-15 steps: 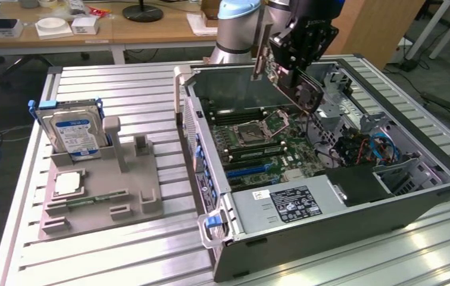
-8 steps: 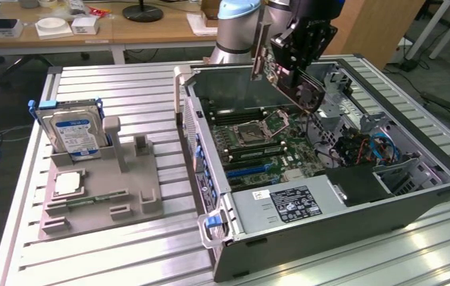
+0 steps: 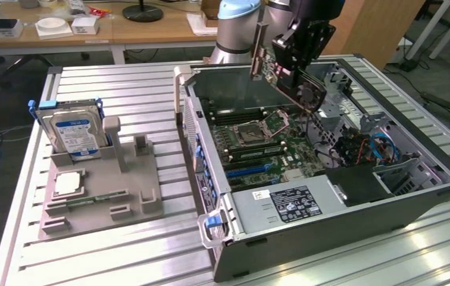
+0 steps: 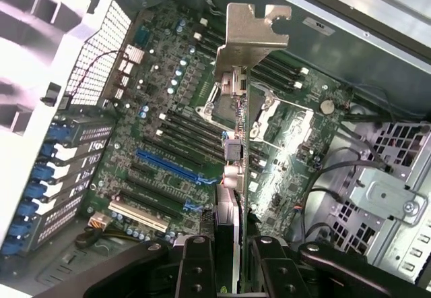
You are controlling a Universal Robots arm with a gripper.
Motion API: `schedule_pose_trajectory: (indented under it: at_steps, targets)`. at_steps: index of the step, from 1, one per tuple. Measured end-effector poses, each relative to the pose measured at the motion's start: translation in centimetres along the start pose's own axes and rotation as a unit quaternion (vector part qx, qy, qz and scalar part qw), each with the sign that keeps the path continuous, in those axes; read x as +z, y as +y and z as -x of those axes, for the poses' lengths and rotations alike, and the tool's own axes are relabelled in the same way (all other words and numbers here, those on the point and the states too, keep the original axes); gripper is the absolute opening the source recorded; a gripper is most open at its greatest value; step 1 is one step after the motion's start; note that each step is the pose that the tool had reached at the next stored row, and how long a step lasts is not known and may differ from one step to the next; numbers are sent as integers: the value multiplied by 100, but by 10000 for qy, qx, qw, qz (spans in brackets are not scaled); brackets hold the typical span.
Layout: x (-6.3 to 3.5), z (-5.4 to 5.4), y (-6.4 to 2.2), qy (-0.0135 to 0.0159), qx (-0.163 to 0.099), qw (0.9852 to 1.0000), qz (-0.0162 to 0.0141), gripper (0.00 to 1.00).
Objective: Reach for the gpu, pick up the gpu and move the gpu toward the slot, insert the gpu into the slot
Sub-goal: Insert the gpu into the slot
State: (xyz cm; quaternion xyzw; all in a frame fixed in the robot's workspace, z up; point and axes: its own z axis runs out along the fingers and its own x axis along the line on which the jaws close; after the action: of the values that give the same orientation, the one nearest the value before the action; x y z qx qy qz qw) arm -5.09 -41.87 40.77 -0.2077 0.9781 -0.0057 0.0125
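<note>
My gripper (image 3: 298,59) is shut on the gpu (image 3: 284,74), a dark circuit card with a narrow metal end bracket. It hangs tilted in the air above the open computer case (image 3: 415,199), over the motherboard's processor socket (image 3: 266,127). In the wrist view the gpu (image 4: 232,176) shows edge-on between the two black fingers (image 4: 195,267), with its metal bracket (image 4: 252,35) at the far end. The long blue slot (image 4: 168,166) lies on the motherboard off to one side of the card, also seen as the blue slot (image 3: 249,170) in the exterior view. The card is well clear of the board.
A grey parts holder (image 3: 102,190) on the slatted table carries a blue-labelled silver hard drive (image 3: 74,134) and a small memory stick (image 3: 98,196). Inside the case are the power supply (image 3: 288,202), cables (image 3: 376,149) and a drive cage (image 4: 384,197). Desks stand behind.
</note>
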Motion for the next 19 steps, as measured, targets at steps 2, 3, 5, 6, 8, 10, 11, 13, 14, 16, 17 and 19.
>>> schedule_pose_trajectory:
  at_steps: [2,3,5,6,8,10,11,13,14,16,17,19]
  targets:
    - [0,0,0,-2,-89,10000,2,27]
    - [0,0,0,-2,-136,9999,3,27]
    - [0,0,0,-4,-229,9997,6,27]
    - [0,0,0,-4,-269,9996,6,27]
    - [0,0,-1,-6,-341,9994,9,27]
    - [0,0,-1,-7,-415,9991,11,27]
    - [0,0,-1,-8,-458,9990,12,27]
    - [0,0,-1,-10,-545,9985,15,27]
    - [0,0,-1,-11,-591,9982,16,27]
    - [0,0,-1,-13,-691,9976,19,27]
    - [0,0,-1,-14,-736,9973,20,27]
    - [0,0,-1,-15,-834,9965,22,27]
